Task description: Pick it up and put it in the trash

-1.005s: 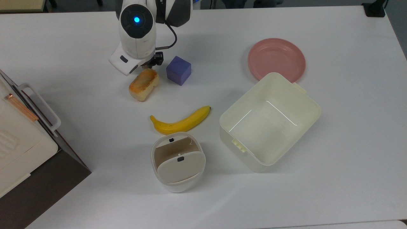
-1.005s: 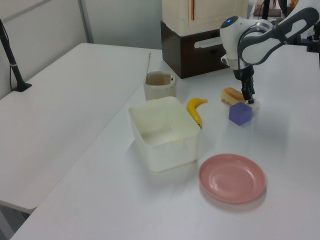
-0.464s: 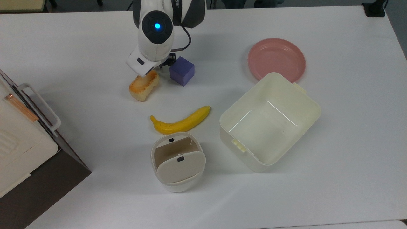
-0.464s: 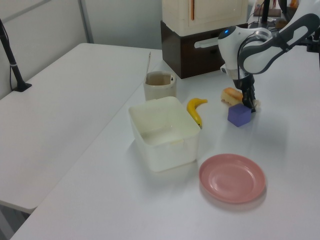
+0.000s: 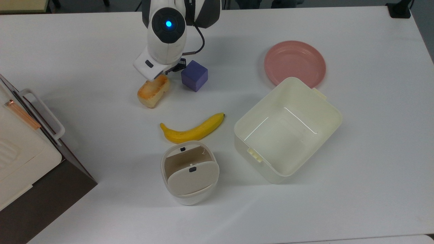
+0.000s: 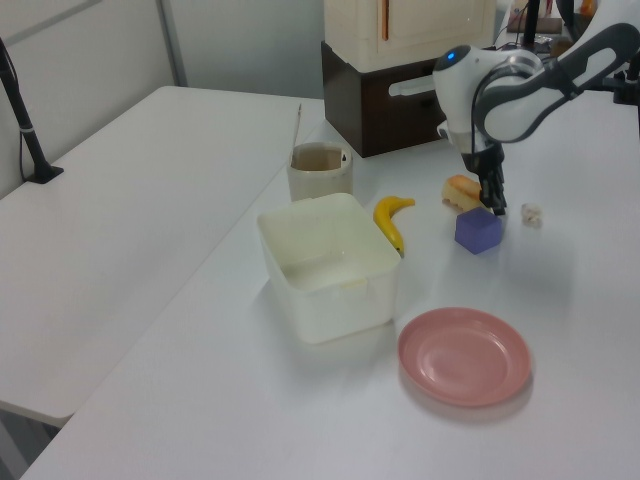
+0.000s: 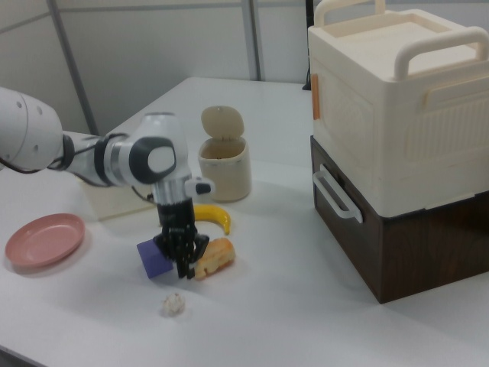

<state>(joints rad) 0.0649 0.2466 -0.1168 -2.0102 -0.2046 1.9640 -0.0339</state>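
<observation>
The tiny whitish paper wad [image 6: 532,213] [image 7: 173,303] lies on the white table, apart from everything. My gripper [image 6: 497,207] [image 7: 186,269] [image 5: 174,68] points down at a slant close to the table, between the browned bread loaf [image 5: 153,90] and the purple cube [image 5: 194,75]. In the left view the wad sits a short way to the gripper's right. In the right view it lies just in front of the gripper's tip. The trash [image 5: 190,173] [image 6: 320,170] [image 7: 224,164], a white oval bin with a beige flap lid, stands beyond the banana.
A banana [image 5: 192,129] lies between the loaf and the bin. A cream rectangular tub [image 5: 288,128] and a pink plate [image 5: 295,62] are on the top view's right. A cream and brown cabinet [image 7: 397,145] stands at the top view's left edge.
The arm has swung toward the top view's right and the purple cube has shifted slightly the same way. In the left view the wad now shows to the gripper's right.
</observation>
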